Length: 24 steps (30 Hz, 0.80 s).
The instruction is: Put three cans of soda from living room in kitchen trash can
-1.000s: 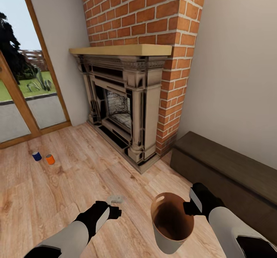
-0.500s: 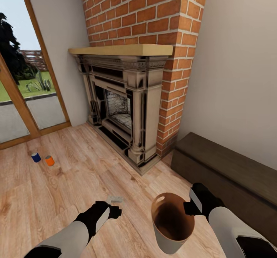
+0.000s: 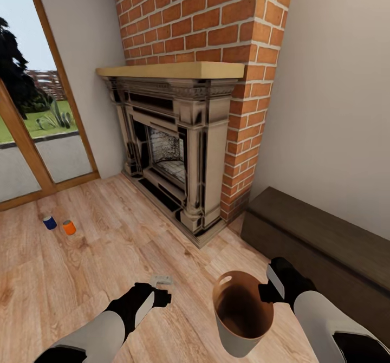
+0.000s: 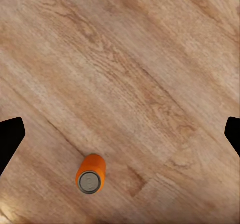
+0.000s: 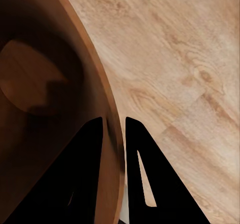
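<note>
- Living room: brick column [image 3: 216,21] above an ornate fireplace [image 3: 173,146], glass doors [image 3: 32,114] off to the left side, dark bench [image 3: 319,238] along the right wall, wood floor [image 3: 108,244] underfoot.
- Trash can [image 3: 241,319] carried low at front right, brown inside facing up, apparently empty, rim pinched between the fingers of the right gripper [image 5: 114,134], one finger inside the wall and one outside, closed on it.
- Left gripper [image 3: 161,297] held out low over the floor, fingers [image 4: 10,136] spread wide apart and holding nothing, as the left wrist view shows.
- Blue can [image 3: 50,222] and orange can [image 3: 69,227] standing upright near each other on the floor close to the glass doors, well apart from both arms.
- Another orange can [image 4: 90,173] seen from the left wrist, upright on the planks, off toward one finger rather than centred in the gap.
- Step in hand, by judgement: picking up that near can. Best done by centring the open fingers over it, descending straight, closing on mid-body, and keeping the bin level and close for a short drop.
</note>
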Tool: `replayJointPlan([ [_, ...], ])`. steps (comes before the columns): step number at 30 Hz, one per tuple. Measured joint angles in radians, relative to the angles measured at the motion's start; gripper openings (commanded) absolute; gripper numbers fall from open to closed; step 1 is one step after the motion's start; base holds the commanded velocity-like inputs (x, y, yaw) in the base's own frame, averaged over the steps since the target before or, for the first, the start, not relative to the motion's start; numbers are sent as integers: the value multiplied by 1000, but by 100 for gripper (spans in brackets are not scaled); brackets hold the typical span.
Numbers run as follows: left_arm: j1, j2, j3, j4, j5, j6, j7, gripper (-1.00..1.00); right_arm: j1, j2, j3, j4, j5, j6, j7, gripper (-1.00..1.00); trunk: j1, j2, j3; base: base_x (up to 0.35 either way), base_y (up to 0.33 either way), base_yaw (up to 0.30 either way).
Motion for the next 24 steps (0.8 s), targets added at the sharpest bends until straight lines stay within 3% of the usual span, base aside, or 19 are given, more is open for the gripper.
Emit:
replayJointPlan([
  [13, 0, 1, 0, 7, 1, 29, 17, 100, -8, -14, -10, 1, 5, -38, -16, -100, 0, 0, 0, 0, 0, 0],
  [19, 0, 2, 4, 9, 4, 75, 30, 100, -48, -15, -12, 4, -3, 52, -28, -100, 0, 0, 0, 0, 0, 0],
  [24, 1, 9, 11, 60, 8, 82, 31, 100, -89, -15, -12, 10, -2, 114, -44, -100, 0, 0, 0, 0, 0, 0],
])
